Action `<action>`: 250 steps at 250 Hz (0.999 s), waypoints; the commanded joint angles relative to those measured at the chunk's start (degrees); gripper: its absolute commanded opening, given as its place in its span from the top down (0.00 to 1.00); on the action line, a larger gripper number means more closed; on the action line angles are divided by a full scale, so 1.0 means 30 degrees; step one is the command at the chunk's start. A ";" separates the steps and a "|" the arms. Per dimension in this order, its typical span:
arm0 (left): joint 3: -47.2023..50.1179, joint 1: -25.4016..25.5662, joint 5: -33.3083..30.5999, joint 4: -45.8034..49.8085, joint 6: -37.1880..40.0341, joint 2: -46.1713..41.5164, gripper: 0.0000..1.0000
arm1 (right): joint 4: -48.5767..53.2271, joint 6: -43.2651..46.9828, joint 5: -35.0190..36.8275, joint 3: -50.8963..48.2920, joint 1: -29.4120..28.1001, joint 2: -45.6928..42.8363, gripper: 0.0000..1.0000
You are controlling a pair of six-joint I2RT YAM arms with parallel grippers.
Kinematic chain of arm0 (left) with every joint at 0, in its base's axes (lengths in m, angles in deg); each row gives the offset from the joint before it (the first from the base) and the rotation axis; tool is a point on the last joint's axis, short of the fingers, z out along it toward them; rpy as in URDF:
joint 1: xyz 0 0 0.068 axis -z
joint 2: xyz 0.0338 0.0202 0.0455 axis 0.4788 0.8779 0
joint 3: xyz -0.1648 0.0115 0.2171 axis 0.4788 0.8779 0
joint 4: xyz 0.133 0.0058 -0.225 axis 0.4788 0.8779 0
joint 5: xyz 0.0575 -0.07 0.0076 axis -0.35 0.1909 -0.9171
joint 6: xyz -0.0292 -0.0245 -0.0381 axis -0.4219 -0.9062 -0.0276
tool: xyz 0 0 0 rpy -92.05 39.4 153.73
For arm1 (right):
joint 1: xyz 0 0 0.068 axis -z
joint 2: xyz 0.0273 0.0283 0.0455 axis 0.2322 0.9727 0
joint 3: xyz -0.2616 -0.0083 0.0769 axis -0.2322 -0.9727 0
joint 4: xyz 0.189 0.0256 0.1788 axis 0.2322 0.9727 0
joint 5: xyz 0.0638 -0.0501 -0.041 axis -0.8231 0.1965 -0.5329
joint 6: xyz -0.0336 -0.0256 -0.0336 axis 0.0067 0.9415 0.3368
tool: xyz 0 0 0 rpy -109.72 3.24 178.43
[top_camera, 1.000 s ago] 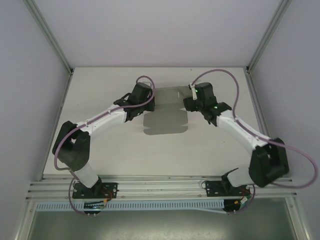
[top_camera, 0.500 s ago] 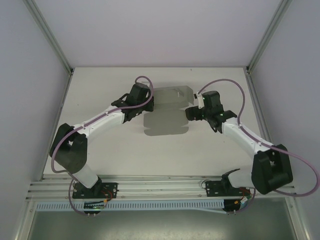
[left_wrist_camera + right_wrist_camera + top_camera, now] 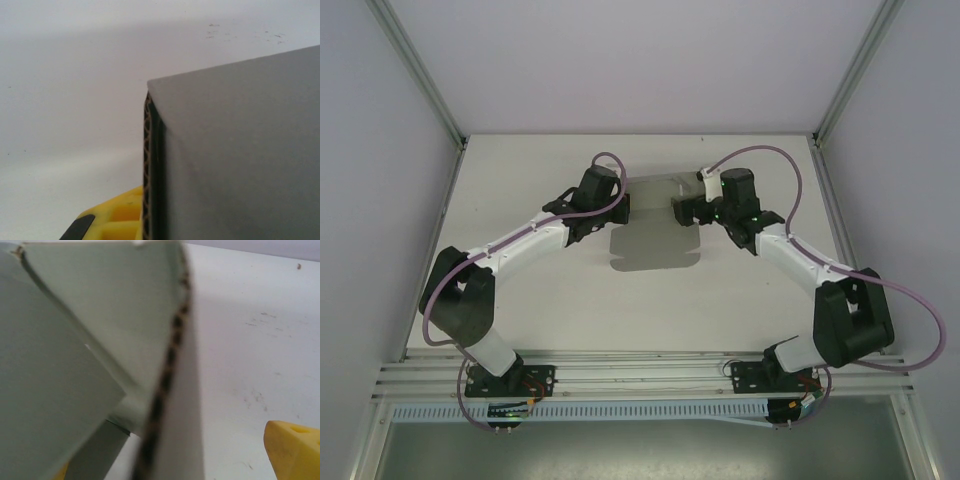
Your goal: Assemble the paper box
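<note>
**Early stage: box barely folded**

Box [image 3: 653, 248] lies mid-tabletop toward the far edge. Its near panel is flat and its far part looks raised. Left jaws are at its left side, state can't tell. Right jaws are spread around an upright flap [image 3: 170, 365]. Most folds and tabs remain.

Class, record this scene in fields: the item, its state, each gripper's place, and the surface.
item: paper box, grey cardboard
state: unfinished; near panel lies flat
left gripper: at the sheet's left edge
right gripper: open, a raised flap between its fingers
surface: white table
</note>
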 commanded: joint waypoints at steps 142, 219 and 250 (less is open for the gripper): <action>0.0695 0.0029 -0.0076 -0.0426 0.0021 -0.0533 1.00 | 0.1258 -0.1174 0.0273 -0.3630 0.2955 -0.8080 0.01; 0.1094 0.0058 0.0885 -0.1048 0.0312 -0.0832 1.00 | 0.2950 -0.1637 -0.3879 -0.0905 0.6166 -0.3590 0.01; 0.1141 0.0058 0.0979 -0.1139 0.0337 -0.0990 1.00 | 0.3282 -0.0278 -0.5634 0.0296 0.4891 -0.1403 0.01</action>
